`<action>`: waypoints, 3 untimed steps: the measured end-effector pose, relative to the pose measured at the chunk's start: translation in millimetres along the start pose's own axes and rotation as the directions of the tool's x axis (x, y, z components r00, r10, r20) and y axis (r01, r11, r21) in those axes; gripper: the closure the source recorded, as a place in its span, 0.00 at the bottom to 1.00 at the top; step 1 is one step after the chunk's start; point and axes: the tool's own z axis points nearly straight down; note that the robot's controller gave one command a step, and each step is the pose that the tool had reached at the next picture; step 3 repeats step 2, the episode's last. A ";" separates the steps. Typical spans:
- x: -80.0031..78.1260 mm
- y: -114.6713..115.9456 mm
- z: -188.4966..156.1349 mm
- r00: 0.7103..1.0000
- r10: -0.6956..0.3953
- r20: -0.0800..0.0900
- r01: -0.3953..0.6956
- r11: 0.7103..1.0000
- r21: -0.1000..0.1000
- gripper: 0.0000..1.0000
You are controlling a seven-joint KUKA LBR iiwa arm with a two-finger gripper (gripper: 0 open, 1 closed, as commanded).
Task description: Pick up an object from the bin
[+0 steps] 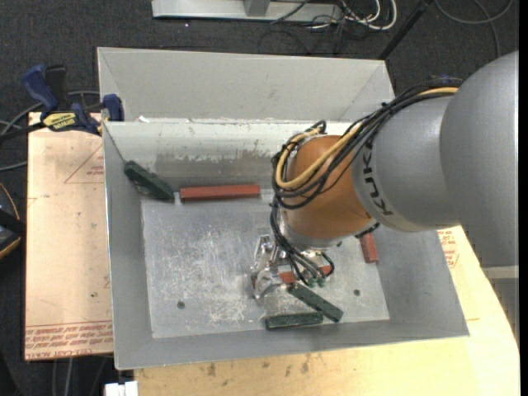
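My gripper (264,272) is low over the bin floor, right of the middle and towards the front. A small red piece (285,278) lies right against its metal tip, and whether it is gripped cannot be told. Just in front of it lie two dark green bars: one slanted (317,303) and one flat along the front wall (293,322). A short red-brown block (369,248) sits to the right, partly under the arm.
A long red-brown bar (219,192) lies along the back wall, and a dark green bar (148,180) leans in the back left corner. The arm with its orange cover and cables hangs over the bin's right half.
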 end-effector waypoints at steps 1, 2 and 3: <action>0.0 -0.1 0.0 1.000 0.000 0.000 0.000 1.000 0.000 1.00; -13.6 -5.1 -139.3 0.999 -0.039 0.002 0.039 0.999 0.001 1.00; -13.6 -5.1 -139.3 0.999 -0.039 0.002 0.039 0.999 0.001 1.00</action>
